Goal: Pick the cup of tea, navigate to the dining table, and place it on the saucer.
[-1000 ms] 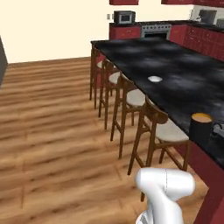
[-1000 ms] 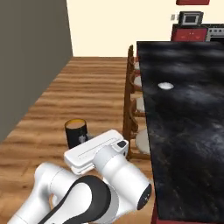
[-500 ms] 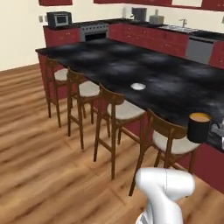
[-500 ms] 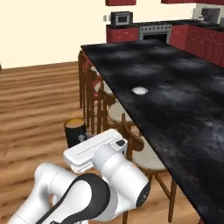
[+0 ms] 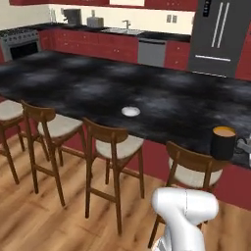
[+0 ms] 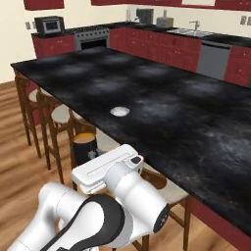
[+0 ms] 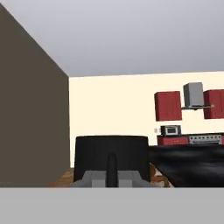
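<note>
Kitchen interior: wooden stools are set on plank flooring; red cabinets and refrigerator are ranged along cream walls.

pincer fingertips holding cup of tea

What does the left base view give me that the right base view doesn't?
Left base view alone: the refrigerator behind the dining table.

Right base view alone: the microwave on the far counter, and the hand's white housing in front of the cup of tea.

Both: the cup, raised short of the table edge, the white saucer bare on the marble, and the sink on the back counter.
</note>
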